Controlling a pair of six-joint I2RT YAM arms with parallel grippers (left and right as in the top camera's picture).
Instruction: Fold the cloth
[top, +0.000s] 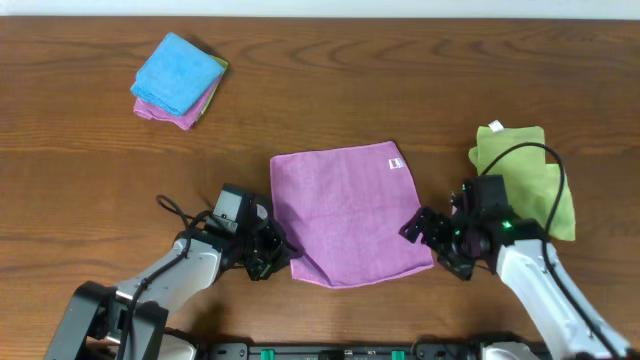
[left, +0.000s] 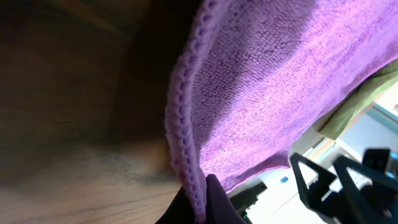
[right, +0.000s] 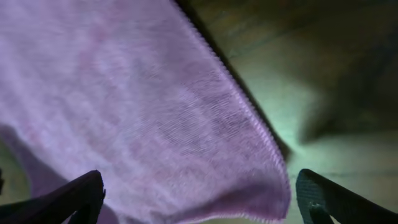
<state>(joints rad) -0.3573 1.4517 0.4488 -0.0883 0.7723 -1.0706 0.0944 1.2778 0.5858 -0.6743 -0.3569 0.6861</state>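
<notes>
You are working with the cloth lying flat on the table, toward the front and squarely between your two arms, its near edge running left to right from one claw to the other. The left gripper is sitting at the near-left corner with its jaws pressed together. In the left wrist view the stitched hem is running straight down into them, so it is pinching that corner. The right gripper is sitting at the near-right corner with its jaws spread wide. In the right wrist view its fingers are standing on either side of the corner, which is lying between them ungripped; whether they are low enough to catch it is not showing. So each arm is lining up on its own near corner, and the far edge, with the white tag, is lying straight ahead of both. You are probably looking at a fold carried away from you, the crease running left to right.
</notes>
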